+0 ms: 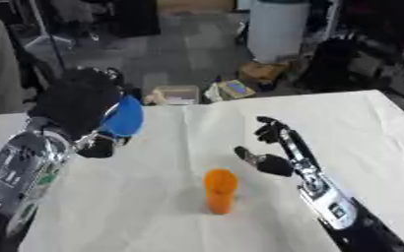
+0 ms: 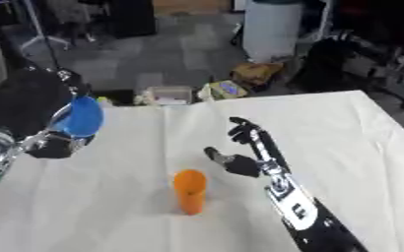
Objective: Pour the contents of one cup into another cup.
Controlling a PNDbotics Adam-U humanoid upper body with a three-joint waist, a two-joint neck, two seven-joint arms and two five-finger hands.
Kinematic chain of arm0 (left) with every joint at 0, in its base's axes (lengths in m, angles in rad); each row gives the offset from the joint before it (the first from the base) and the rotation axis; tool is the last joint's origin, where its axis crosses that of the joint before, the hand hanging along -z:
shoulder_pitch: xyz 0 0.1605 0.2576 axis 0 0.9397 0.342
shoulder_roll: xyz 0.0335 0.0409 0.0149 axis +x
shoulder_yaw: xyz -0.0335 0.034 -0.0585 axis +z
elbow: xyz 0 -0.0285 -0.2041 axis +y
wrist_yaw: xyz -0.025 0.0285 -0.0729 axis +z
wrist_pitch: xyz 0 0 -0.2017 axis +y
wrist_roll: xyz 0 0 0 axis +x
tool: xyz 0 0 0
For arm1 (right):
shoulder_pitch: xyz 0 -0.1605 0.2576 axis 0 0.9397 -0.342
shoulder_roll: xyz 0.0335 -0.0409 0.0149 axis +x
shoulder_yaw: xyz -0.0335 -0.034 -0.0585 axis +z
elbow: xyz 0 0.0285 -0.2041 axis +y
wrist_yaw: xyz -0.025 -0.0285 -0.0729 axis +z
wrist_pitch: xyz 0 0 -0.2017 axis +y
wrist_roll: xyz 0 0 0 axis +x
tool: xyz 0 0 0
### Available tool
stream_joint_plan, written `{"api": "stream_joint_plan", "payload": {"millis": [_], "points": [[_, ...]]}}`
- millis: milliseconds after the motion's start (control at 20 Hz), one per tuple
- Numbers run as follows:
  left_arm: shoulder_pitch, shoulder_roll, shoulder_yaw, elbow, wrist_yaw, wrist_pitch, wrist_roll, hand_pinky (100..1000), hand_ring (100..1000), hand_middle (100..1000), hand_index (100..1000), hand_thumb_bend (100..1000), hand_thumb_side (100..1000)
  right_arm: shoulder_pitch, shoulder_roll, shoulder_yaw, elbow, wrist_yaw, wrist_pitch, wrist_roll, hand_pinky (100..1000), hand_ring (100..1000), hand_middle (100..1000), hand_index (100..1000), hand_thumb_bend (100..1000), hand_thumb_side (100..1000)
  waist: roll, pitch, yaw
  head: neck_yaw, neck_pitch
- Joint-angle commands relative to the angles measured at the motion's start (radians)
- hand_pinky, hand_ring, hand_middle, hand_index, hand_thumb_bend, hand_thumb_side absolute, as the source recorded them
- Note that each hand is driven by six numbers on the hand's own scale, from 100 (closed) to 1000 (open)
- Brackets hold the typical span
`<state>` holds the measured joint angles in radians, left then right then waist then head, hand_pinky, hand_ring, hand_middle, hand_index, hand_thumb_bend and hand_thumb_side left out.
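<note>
- Your left hand [image 1: 78, 106] is curling its fingers round the blue cup [image 1: 124, 118], holding it lifted above the table's left side with the cup's rounded side facing the camera.
- The blue cup is hanging well apart from the orange cup [image 1: 220, 190], up and to its left, so nothing is lined up for a pour yet; you cannot tell from here which way its mouth is pointing or what is inside.
- Your right hand [image 1: 276, 147] is hovering with fingers spread and raised, thumb out toward the orange cup, just beside it but not touching.
- The orange cup is standing upright on the white tablecloth [image 1: 352, 128], near the middle, with nothing steadying it.
- Risk, as a judgement: if you are tilting the blue cup before bringing it over the orange rim, the contents will likely be landing on the cloth; the narrow orange mouth is leaving little margin.
- A second risk: the bulky left forearm [image 1: 20, 167] or the blue cup could be knocking the tall, unheld orange cup over as you are swinging in.
- The right thumb is sitting close enough to tip it too.
</note>
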<state>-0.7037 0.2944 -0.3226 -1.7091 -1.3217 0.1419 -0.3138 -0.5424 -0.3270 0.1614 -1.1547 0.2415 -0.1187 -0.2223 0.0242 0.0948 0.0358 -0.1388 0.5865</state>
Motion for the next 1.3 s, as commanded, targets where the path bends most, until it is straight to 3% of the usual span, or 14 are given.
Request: {"api": "stream_joint_plan", "payload": {"millis": [50, 150, 250, 450, 550, 600, 750, 800, 850, 1000, 1050, 1150, 1300], "points": [[0.019, -0.017, 0.042, 0.055, 0.181, 0.112, 0.134, 100, 108, 100, 531, 325, 110, -0.001, -0.036, -0.044, -0.032, -0.067, 0.02, -0.054, 698, 669, 633, 903, 526, 424, -0.006, -0.008, -0.003, 0.007, -0.014], [0.044, -0.035, 0.052, 0.113, 0.323, 0.15, 0.245, 100, 110, 100, 519, 361, 100, 0.011, -0.037, -0.058, -0.048, -0.097, 0.028, -0.078, 691, 663, 627, 900, 520, 422, -0.008, -0.006, -0.005, 0.01, -0.016], [0.063, -0.051, 0.056, 0.173, 0.476, 0.149, 0.358, 100, 113, 100, 512, 394, 100, 0.022, -0.036, -0.067, -0.067, -0.118, 0.033, -0.096, 686, 660, 623, 899, 513, 426, -0.01, -0.003, -0.007, 0.013, -0.018], [0.102, -0.066, 0.051, 0.282, 0.736, 0.078, 0.542, 100, 160, 140, 522, 451, 100, 0.042, -0.029, -0.073, -0.108, -0.142, 0.041, -0.112, 680, 656, 618, 897, 503, 431, -0.013, 0.001, -0.011, 0.015, -0.022], [0.127, -0.066, 0.04, 0.314, 0.827, 0.026, 0.595, 100, 196, 175, 548, 535, 108, 0.049, -0.027, -0.075, -0.124, -0.151, 0.045, -0.116, 677, 655, 617, 896, 497, 432, -0.014, 0.003, -0.012, 0.015, -0.023], [0.14, -0.065, 0.035, 0.326, 0.859, 0.003, 0.612, 112, 234, 214, 579, 647, 180, 0.051, -0.027, -0.076, -0.13, -0.155, 0.046, -0.118, 675, 654, 616, 895, 496, 433, -0.014, 0.003, -0.013, 0.014, -0.023], [0.186, -0.057, 0.024, 0.34, 0.915, -0.053, 0.634, 265, 363, 351, 635, 995, 409, 0.057, -0.026, -0.08, -0.141, -0.169, 0.052, -0.122, 669, 650, 614, 894, 490, 436, -0.014, 0.005, -0.014, 0.014, -0.024], [0.199, -0.053, 0.023, 0.343, 0.925, -0.066, 0.639, 277, 381, 372, 646, 1000, 438, 0.06, -0.026, -0.081, -0.142, -0.174, 0.053, -0.124, 668, 649, 613, 894, 489, 437, -0.013, 0.005, -0.014, 0.014, -0.024], [0.211, -0.049, 0.021, 0.346, 0.931, -0.076, 0.641, 352, 475, 479, 699, 1000, 546, 0.062, -0.026, -0.082, -0.142, -0.178, 0.055, -0.126, 665, 647, 611, 893, 487, 441, -0.013, 0.005, -0.014, 0.014, -0.024], [0.235, -0.035, 0.023, 0.35, 0.929, -0.093, 0.635, 439, 568, 577, 740, 1000, 627, 0.07, -0.026, -0.084, -0.14, -0.186, 0.058, -0.127, 663, 646, 609, 892, 484, 444, -0.013, 0.005, -0.012, 0.013, -0.025], [0.24, -0.029, 0.027, 0.347, 0.916, -0.095, 0.631, 531, 663, 670, 788, 1000, 695, 0.072, -0.026, -0.084, -0.14, -0.187, 0.058, -0.127, 662, 645, 608, 892, 483, 446, -0.013, 0.005, -0.012, 0.013, -0.025], [0.247, -0.019, 0.036, 0.331, 0.882, -0.094, 0.604, 594, 740, 743, 826, 1000, 693, 0.075, -0.026, -0.084, -0.14, -0.19, 0.059, -0.128, 662, 644, 608, 892, 482, 447, -0.012, 0.004, -0.011, 0.012, -0.026], [0.259, -0.003, 0.065, 0.279, 0.858, -0.095, 0.578, 604, 761, 775, 845, 1000, 707, 0.076, -0.027, -0.085, -0.14, -0.193, 0.059, -0.128, 661, 644, 607, 891, 487, 446, -0.011, 0.004, -0.009, 0.008, -0.026]]}}
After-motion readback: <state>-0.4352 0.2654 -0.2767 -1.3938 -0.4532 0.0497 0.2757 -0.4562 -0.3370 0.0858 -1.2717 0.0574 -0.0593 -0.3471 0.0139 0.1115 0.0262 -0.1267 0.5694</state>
